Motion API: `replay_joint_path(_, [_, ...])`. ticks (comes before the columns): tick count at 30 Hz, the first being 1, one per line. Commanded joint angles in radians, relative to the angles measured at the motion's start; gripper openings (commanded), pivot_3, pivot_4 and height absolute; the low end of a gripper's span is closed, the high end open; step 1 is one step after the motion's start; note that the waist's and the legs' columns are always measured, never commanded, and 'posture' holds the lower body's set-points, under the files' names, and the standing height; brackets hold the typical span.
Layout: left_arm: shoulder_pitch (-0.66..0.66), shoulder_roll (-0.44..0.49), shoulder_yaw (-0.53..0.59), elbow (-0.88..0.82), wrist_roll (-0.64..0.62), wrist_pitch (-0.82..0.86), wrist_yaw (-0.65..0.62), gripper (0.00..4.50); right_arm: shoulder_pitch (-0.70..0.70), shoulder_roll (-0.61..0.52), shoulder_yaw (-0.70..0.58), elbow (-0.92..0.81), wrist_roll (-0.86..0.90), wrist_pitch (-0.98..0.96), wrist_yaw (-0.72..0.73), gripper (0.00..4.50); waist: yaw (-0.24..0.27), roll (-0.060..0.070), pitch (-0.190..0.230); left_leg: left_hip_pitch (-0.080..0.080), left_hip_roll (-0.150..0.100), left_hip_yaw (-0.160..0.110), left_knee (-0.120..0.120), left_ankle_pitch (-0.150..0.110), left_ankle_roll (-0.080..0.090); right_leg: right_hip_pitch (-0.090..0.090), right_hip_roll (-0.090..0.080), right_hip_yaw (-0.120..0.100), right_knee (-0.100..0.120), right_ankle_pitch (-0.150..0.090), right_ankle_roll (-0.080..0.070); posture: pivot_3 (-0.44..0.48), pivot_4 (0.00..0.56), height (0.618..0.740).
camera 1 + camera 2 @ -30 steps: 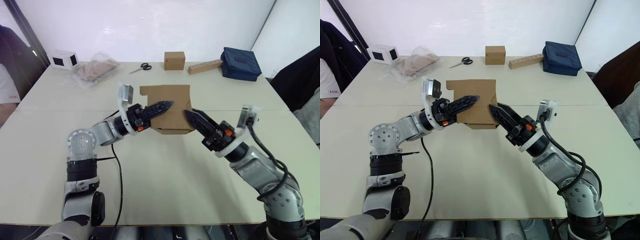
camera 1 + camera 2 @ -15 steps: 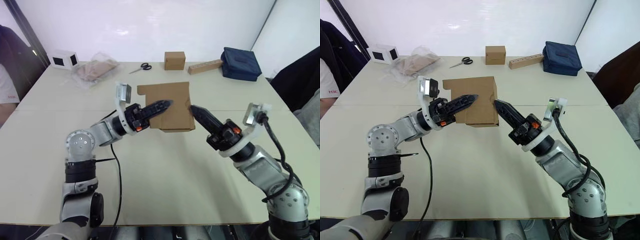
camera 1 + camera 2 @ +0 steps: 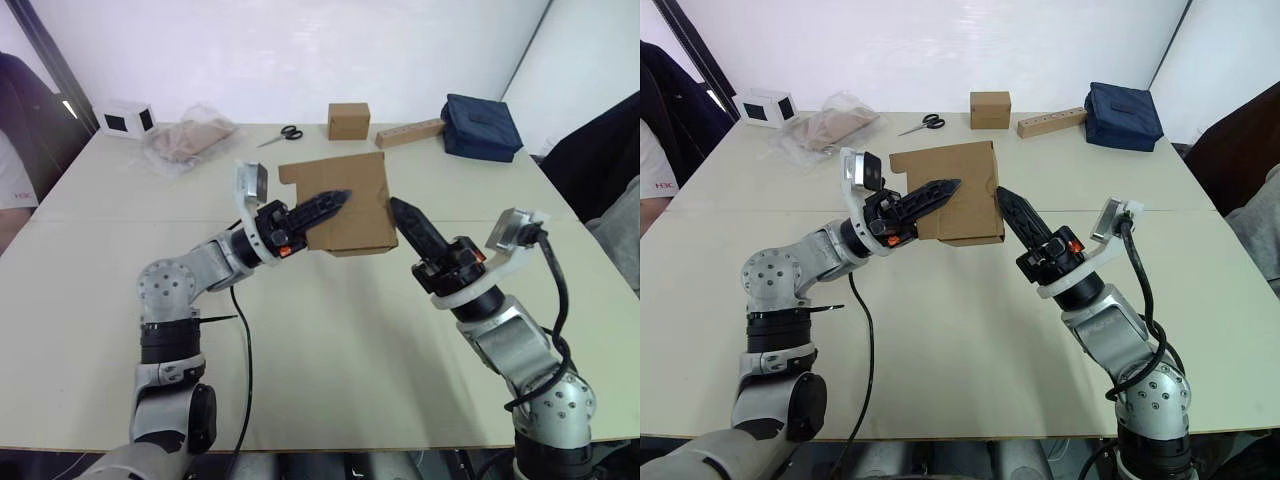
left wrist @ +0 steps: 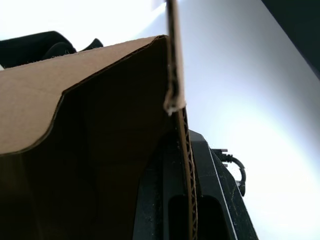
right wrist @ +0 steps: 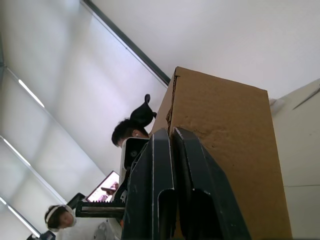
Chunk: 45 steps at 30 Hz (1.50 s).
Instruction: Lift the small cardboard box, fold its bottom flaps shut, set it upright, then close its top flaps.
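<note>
- Left eye view: the small cardboard box hangs clear of the pale surface, near its middle. The left end effector comes in from nine o'clock and grips the box's near-left wall. The right end effector reaches in from three o'clock with its tip against the box's right edge. I judge the step to be folding the bottom flaps. To do it well, keep the left grip firm and let the right tip sweep each flap inward, not shove the whole box.
- Right eye view: the box is plain brown, unprinted, tilted a little, with one flap sticking out at its upper left. Scissors and a neat brown cube lie at twelve o'clock, well apart.
- Left wrist view: a corrugated wall edge sits pinched between the black fingers, so this end effector is grasping the box.
- Right wrist view: the two fingers are clenched together, empty, alongside the box's wall.
</note>
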Motion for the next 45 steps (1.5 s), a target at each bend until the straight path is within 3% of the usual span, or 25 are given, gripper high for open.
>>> replay_joint_path(1, [-0.011,-0.004,0.007,-0.029,-0.052,-0.015,0.024,0.00,-0.004,0.014,-0.005,-0.014,0.020,-0.016,-0.006,0.08,0.000,0.000,0.000,0.000,0.000,0.000,0.000,0.000,0.000,0.000,0.000,0.000,0.000,0.000,0.000,0.000,0.150,0.740])
replay_joint_path(14, [0.001,-0.035,0.006,-0.046,-0.130,-0.067,0.119,0.00,-0.008,0.053,0.003,-0.008,0.014,-0.037,-0.053,0.08,0.000,0.000,0.000,0.000,0.000,0.000,0.000,0.000,0.000,0.000,0.000,0.000,0.000,0.000,0.000,0.000,0.150,0.740])
replay_joint_path(26, [0.013,-0.039,-0.022,-0.066,-0.156,-0.081,0.135,0.00,-0.015,-0.005,0.099,-0.038,-0.087,0.029,-0.016,0.08,0.000,0.000,0.000,-0.001,0.000,0.000,0.000,0.000,0.000,0.000,0.000,0.000,-0.001,0.000,0.000,0.000,0.150,0.740])
replay_joint_path(35, [0.009,0.051,-0.028,-0.053,-0.184,-0.024,0.072,0.00,-0.011,-0.088,-0.065,-0.002,0.030,0.004,-0.003,0.08,0.001,0.000,0.000,-0.002,0.000,0.000,0.000,0.000,0.000,0.000,0.000,0.000,-0.002,0.000,0.000,0.000,0.150,0.740])
replay_joint_path(45, [0.008,0.091,-0.042,-0.044,-0.192,-0.023,0.043,0.00,-0.014,-0.110,-0.119,0.008,0.075,-0.002,-0.014,0.08,0.001,0.000,0.000,-0.002,0.000,0.000,0.000,0.000,0.000,-0.001,0.000,-0.001,-0.002,0.000,0.000,0.000,0.150,0.740])
